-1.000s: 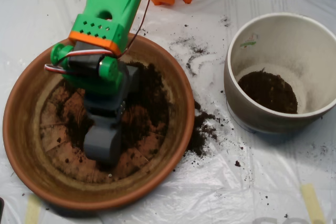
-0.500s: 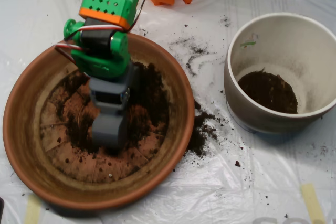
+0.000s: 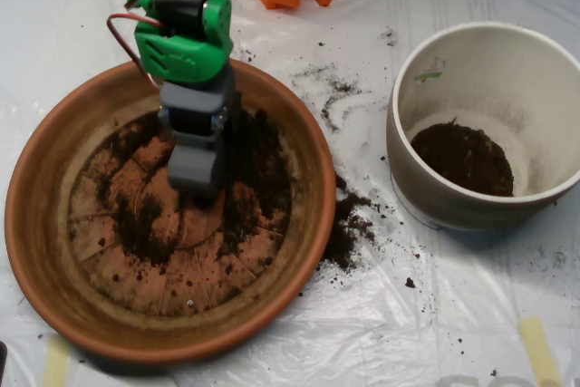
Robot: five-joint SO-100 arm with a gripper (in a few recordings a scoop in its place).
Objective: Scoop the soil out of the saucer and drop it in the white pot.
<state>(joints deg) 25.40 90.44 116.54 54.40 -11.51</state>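
We see the scoop [image 3: 194,169] over the saucer [image 3: 54,251], its grey tip now above the upper middle of the grooved floor. Compared with the frame a second ago, it has drawn back toward the top of the picture: then its tip sat low in the dish, near the front part of the floor. The green arm [image 3: 181,38] has pulled up with it and now crosses the saucer's far rim.

We read the two shells as still partly open and closing. We cannot tell whether any soil is inside.

The soil [image 3: 258,165] lies mostly just to the right of the scoop, banked against the inner right wall, with a thinner patch below and to its left. The floor where the scoop stood earlier is now uncovered, showing a dark smear and bare terracotta grooves.

A spill of soil [image 3: 349,224] lies on the plastic sheet [image 3: 381,333], outside the rim, below and right of the scoop; it looks unchanged.

The white pot [image 3: 435,197] stands well to the right of the scoop, apart from the saucer, with a dark heap at its bottom, as before.
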